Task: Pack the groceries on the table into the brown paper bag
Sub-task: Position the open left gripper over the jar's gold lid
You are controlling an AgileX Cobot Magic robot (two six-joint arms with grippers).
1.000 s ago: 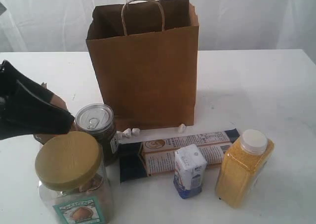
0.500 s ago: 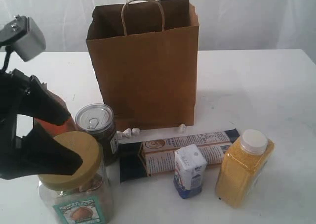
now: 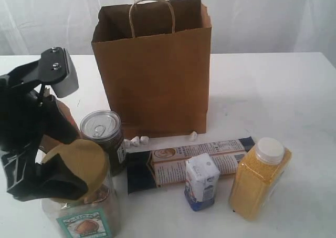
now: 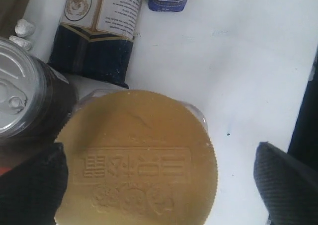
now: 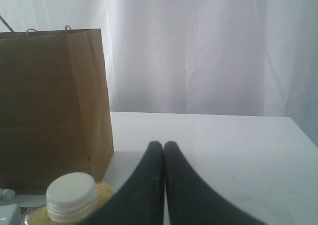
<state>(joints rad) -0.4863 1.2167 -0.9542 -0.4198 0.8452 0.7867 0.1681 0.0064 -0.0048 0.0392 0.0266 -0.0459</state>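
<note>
At the left edge, the left pincer (image 3: 77,159) hangs released, jaws spread wide to either side of the clear jar (image 3: 84,219), level with its tan lid (image 4: 139,155) and touching nothing that I can see. The jar stands upright on the worktop (image 3: 273,91), in front of the brown paper bag (image 3: 152,75) and to its left.

The step in hand looks like taking this jar first. A good grip wants the fingers lower, on the body under the lid rim, since a hold on the lid alone may slip or twist. One finger sits just beside the dark pull-tab can (image 3: 102,135), so it should drop straight down without nudging the can. Then centre, clench firmly, lift clear above the bag's open mouth, and lower the jar in upright.

Further right lie the long navy packet (image 3: 184,162), the small white-blue carton (image 3: 202,183) and the yellow-grain bottle (image 3: 257,183), all unpacked. The right pincer (image 5: 164,150) is clenched on nothing, above the bottle's side of the worktop.
</note>
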